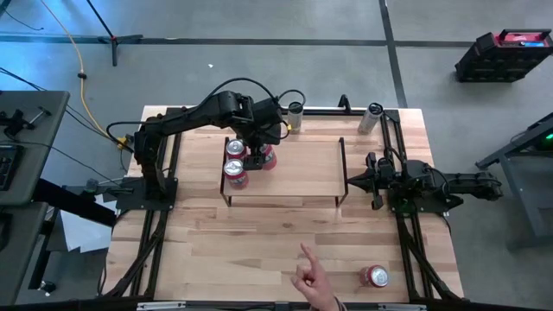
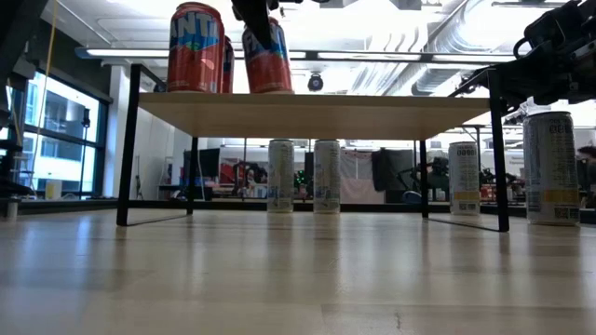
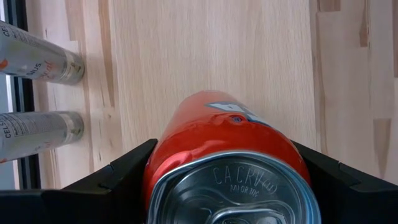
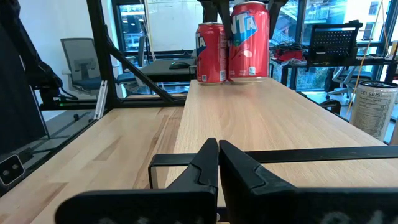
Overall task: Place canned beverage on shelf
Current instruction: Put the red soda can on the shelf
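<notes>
The shelf (image 1: 302, 168), a light-wood board on a black wire frame, stands mid-table. Two red cans (image 1: 235, 149) (image 1: 235, 173) stand upright on its left end. My left gripper (image 1: 263, 157) reaches over the shelf from the far left and is shut on a third red can (image 3: 227, 137) beside them. In the low view this can (image 2: 268, 56) leans slightly, with its base at the board's top. My right gripper (image 1: 359, 181) is shut and empty, just off the shelf's right end rail (image 4: 280, 155). My left gripper pinches the red can between its two fingers (image 3: 124, 171), which lie on opposite sides of the can's wall near the top rim (image 3: 155, 168). The fingers point down from above. The can is nearly upright and slightly tilted. Whether its base rests on the board, I cannot tell.
Four silver cans (image 1: 296, 112) (image 1: 371, 117) are on the table behind the shelf and off its right end. Another red can (image 1: 374, 276) lies near the front right edge. A person's hand (image 1: 311, 276) reaches in over the front edge. The shelf's right half is bare board.
</notes>
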Robot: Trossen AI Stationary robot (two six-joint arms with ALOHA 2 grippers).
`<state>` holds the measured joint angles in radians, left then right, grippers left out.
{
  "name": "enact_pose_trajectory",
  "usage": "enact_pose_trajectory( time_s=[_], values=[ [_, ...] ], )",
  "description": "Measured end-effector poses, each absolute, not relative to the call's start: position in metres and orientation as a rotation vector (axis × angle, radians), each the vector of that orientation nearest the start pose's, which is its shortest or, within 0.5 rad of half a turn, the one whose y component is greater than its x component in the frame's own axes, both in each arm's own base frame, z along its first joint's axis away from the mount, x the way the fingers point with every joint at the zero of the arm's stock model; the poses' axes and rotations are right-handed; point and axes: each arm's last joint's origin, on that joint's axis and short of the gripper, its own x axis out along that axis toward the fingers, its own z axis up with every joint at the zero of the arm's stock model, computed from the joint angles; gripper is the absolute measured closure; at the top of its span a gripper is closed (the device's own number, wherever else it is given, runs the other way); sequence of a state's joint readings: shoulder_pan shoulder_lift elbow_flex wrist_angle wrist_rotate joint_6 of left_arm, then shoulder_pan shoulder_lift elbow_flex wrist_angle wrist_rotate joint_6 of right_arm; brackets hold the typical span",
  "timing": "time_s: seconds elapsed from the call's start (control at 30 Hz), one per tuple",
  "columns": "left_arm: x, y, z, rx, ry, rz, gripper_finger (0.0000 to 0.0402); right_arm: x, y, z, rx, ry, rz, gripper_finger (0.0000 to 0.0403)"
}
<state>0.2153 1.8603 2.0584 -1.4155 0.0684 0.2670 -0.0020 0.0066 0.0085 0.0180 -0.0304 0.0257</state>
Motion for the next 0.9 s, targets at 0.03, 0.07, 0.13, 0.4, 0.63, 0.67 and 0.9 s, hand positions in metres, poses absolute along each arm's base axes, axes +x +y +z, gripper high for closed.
enact_pose_trajectory(
  time_s=[0.03, 0.07, 0.13, 0.4, 0.63, 0.67, 0.9],
  values=[
    [0.3494, 0.0743, 0.3729, 0.060, 1.210, -0.035, 0.0116, 0.0976, 0.0007, 0.1676, 0.026, -0.019, 0.029, 0.0402],
    [0.3494, 0.0743, 0.3729, 0.058, 1.210, -0.037, 0.0116, 0.0975, 0.0007, 0.1677, 0.026, -0.020, 0.028, 0.0402],
    [0.3495, 0.0742, 0.3730, 0.057, 1.208, -0.040, 0.0116, 0.0975, 0.0007, 0.1677, 0.026, -0.020, 0.029, 0.0402],
    [0.3494, 0.0741, 0.3729, 0.053, 1.209, -0.039, 0.0116, 0.0976, 0.0007, 0.1676, 0.026, -0.019, 0.029, 0.0402],
    [0.3495, 0.0741, 0.3729, 0.055, 1.208, -0.041, 0.0116, 0.0976, 0.0007, 0.1677, 0.025, -0.020, 0.029, 0.0402],
    [0.3495, 0.0741, 0.3729, 0.054, 1.208, -0.041, 0.0116, 0.0976, 0.0007, 0.1676, 0.026, -0.019, 0.029, 0.0402],
    [0.3494, 0.0741, 0.3729, 0.052, 1.209, -0.040, 0.0116, 0.0976, 0.0007, 0.1676, 0.025, -0.019, 0.029, 0.0402]
  ],
)
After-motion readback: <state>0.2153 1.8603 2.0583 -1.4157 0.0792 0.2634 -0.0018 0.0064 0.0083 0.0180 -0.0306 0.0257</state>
